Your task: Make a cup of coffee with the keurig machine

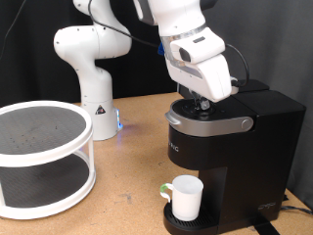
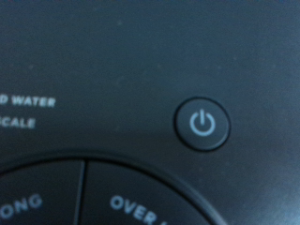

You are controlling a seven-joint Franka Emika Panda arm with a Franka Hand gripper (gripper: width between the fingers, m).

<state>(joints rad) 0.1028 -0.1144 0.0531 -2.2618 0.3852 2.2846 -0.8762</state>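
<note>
The black keurig machine (image 1: 230, 142) stands at the exterior view's right, its lid down. The white cup (image 1: 185, 197) sits upright on its round drip tray under the spout. My gripper (image 1: 200, 103) is right on top of the machine, its fingers showing below the white hand, touching or nearly touching the lid. In the wrist view only the machine's black top panel (image 2: 112, 56) shows, very close, with a lit power button (image 2: 202, 124) and parts of the brew buttons; no fingers show there.
A white two-tier round rack (image 1: 39, 157) stands at the exterior view's left. The arm's white base (image 1: 93, 73) is at the back. A small green thing (image 1: 165, 192) is on the cup's handle. The wooden table (image 1: 127, 191) lies between.
</note>
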